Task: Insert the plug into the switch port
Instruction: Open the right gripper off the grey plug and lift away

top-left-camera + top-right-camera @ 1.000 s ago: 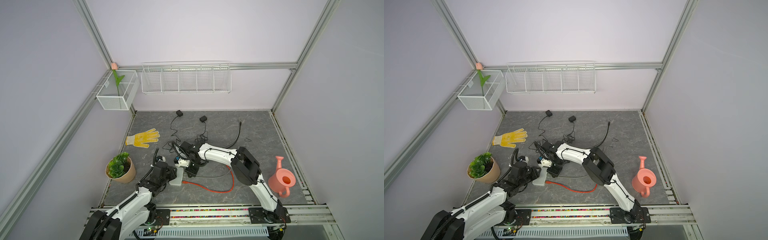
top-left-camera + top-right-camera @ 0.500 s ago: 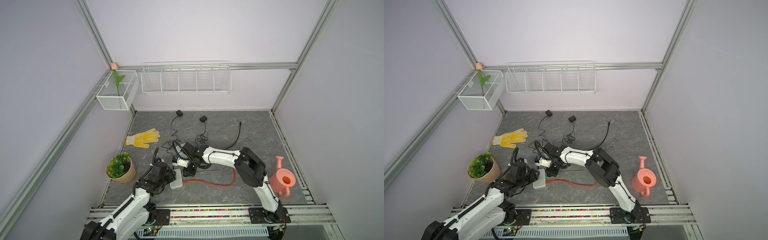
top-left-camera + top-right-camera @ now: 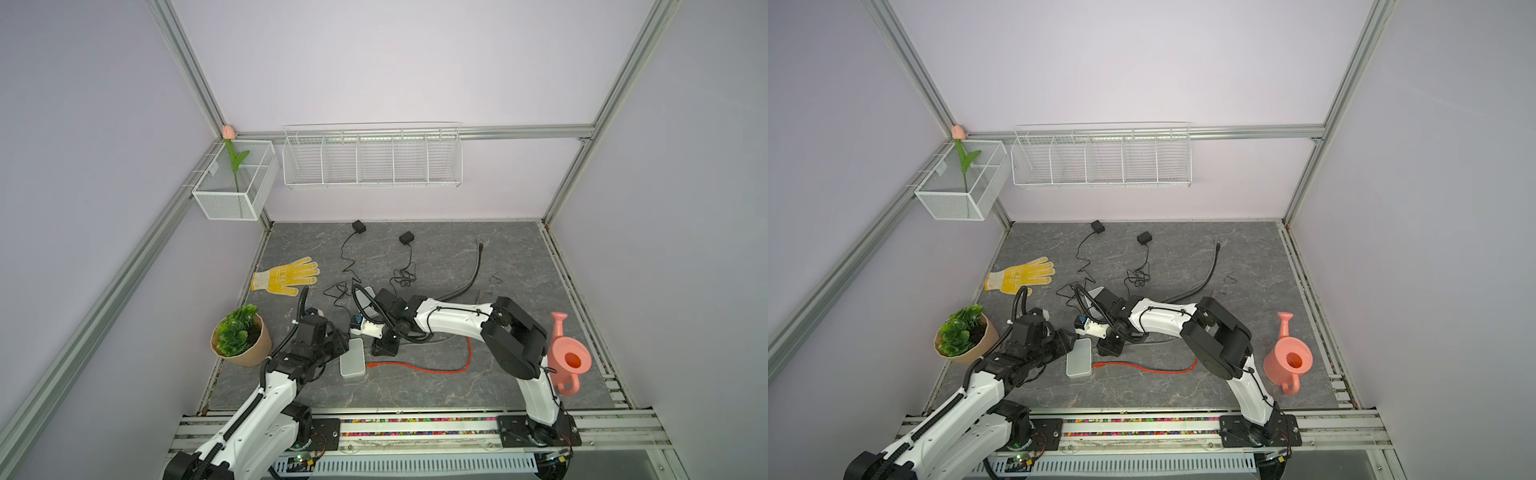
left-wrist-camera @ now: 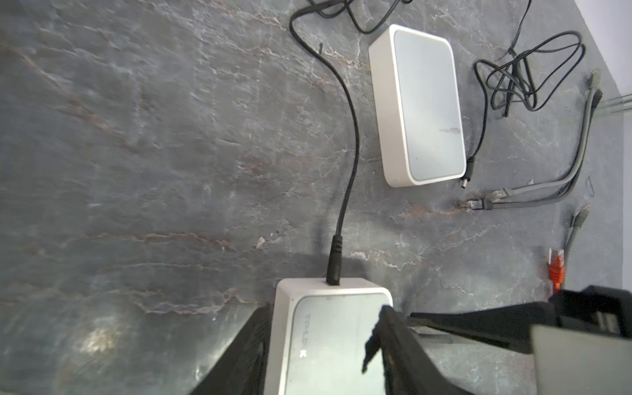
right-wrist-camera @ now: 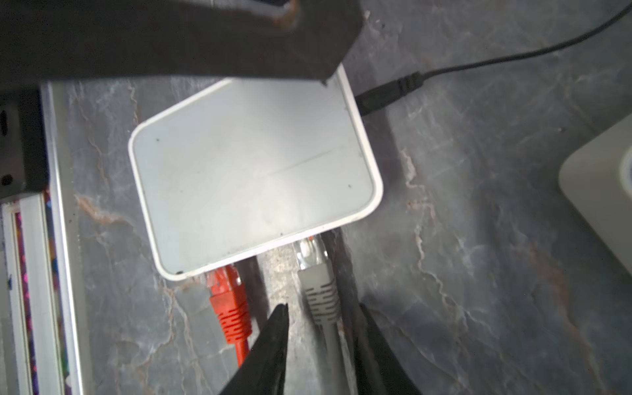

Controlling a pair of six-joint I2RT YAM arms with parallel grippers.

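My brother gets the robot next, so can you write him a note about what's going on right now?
Left gripper: jaws straddle one end of the switch; can't tell if it's squeezing.
Right gripper: open, jaws either side of the grey cable, not pinching it.
Grey plug: at a switch port, beside the orange plug. The black power plug is in another side.
Done: the grey plug looks pushed in.
Left: check it's fully seated, then back both arms away.

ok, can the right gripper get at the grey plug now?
Likely yes: the right gripper stands open astride the grey plug, cable between its jaws, nothing blocking; the orange plug lies outside them.
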